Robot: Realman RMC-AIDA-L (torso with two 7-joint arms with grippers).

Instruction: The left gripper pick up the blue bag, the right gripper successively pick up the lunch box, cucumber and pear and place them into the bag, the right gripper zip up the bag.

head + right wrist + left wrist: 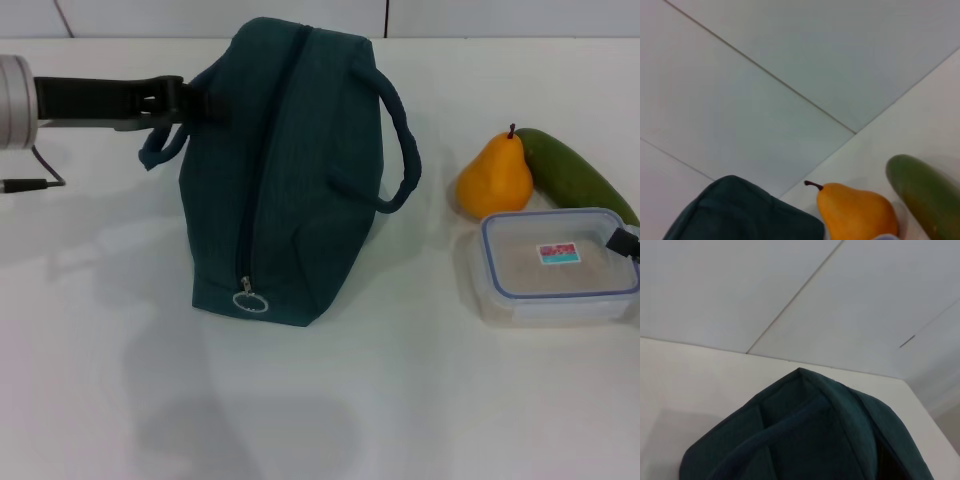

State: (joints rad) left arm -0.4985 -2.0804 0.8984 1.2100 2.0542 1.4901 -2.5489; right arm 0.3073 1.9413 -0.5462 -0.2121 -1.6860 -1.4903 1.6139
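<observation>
Head view: left end effector (188,100) grips the dark teal fabric bag's (290,180) handle, zipper unopened; right end effector (624,242), spread unclear, should square over the clear lunch box (555,262).

One blue bag (290,170) with two loop handles stands on the table. Beside it are one pear (494,180), one cucumber (578,178) and one lunch box (555,265). Two grippers show: the left gripper (185,100) and a sliver of the right gripper (625,243).

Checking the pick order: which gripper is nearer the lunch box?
Right. The right gripper sits at the lunch box edge; the left gripper is across the blue bag.
</observation>
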